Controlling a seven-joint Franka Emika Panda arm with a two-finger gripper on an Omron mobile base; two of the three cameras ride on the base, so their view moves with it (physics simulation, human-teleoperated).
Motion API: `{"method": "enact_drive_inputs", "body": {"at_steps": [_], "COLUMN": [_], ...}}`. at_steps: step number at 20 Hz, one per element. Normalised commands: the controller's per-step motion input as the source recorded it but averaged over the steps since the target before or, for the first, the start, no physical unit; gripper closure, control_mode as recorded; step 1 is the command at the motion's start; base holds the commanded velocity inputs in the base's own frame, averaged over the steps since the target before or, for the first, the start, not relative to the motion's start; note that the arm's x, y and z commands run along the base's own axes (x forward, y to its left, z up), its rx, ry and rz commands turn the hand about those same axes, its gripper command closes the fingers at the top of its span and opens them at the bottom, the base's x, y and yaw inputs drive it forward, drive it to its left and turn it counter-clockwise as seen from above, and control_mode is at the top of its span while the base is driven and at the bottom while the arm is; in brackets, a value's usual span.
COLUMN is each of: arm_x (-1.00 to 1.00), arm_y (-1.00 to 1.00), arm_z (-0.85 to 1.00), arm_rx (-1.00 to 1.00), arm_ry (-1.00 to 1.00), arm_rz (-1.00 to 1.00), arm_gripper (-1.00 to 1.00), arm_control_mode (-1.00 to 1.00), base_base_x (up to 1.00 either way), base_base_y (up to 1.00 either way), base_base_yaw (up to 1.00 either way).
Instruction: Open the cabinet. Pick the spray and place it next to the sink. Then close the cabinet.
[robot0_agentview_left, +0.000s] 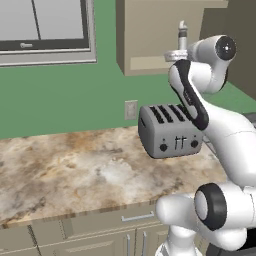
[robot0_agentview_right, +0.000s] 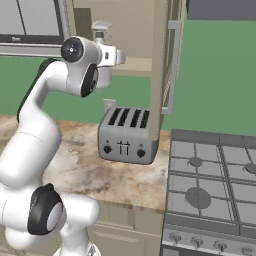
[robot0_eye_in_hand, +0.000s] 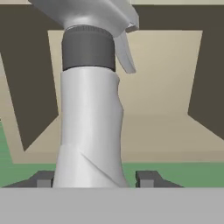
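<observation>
The beige cabinet (robot0_agentview_left: 145, 35) hangs on the green wall with its door (robot0_agentview_right: 161, 70) swung open, the silver bar handle (robot0_agentview_right: 173, 65) on the door's edge. The spray (robot0_eye_in_hand: 89, 118), a silver-grey bottle with a dark collar and trigger top, stands upright at the cabinet's opening (robot0_agentview_left: 182, 36) (robot0_agentview_right: 101, 31). My gripper (robot0_eye_in_hand: 95, 180) is shut on the bottle's lower body, a dark fingertip on each side. Behind the spray is the tan interior (robot0_eye_in_hand: 166, 96). The hand (robot0_agentview_left: 176, 55) (robot0_agentview_right: 112, 56) is level with the cabinet's bottom shelf. The sink is out of view.
A silver toaster (robot0_agentview_left: 170, 131) (robot0_agentview_right: 125, 136) stands on the brown marbled counter (robot0_agentview_left: 75, 170) directly below the cabinet. A gas stove (robot0_agentview_right: 215, 185) adjoins the counter on the right. A window (robot0_agentview_left: 45, 30) is up on the left wall.
</observation>
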Motion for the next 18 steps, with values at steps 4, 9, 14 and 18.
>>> {"method": "enact_drive_inputs", "body": {"at_steps": [4, 9, 14, 18], "arm_x": [-1.00, -1.00, -0.93, -0.54], "arm_y": [0.00, 0.00, 0.00, 0.00], "arm_z": [-0.02, 0.02, 0.08, 0.00], "arm_rx": [0.00, 0.00, 0.00, 0.00], "arm_ry": [-0.03, -0.03, 0.00, 0.00], "arm_rz": [0.00, 0.00, 0.01, 0.01], "arm_gripper": [1.00, 1.00, 1.00, 1.00], "arm_control_mode": [-1.00, -1.00, -1.00, -1.00], "base_base_x": [0.00, 0.00, 0.00, 0.00], "base_base_y": [0.00, 0.00, 0.00, 0.00], "base_base_yaw": [0.00, 0.00, 0.00, 0.00]}}
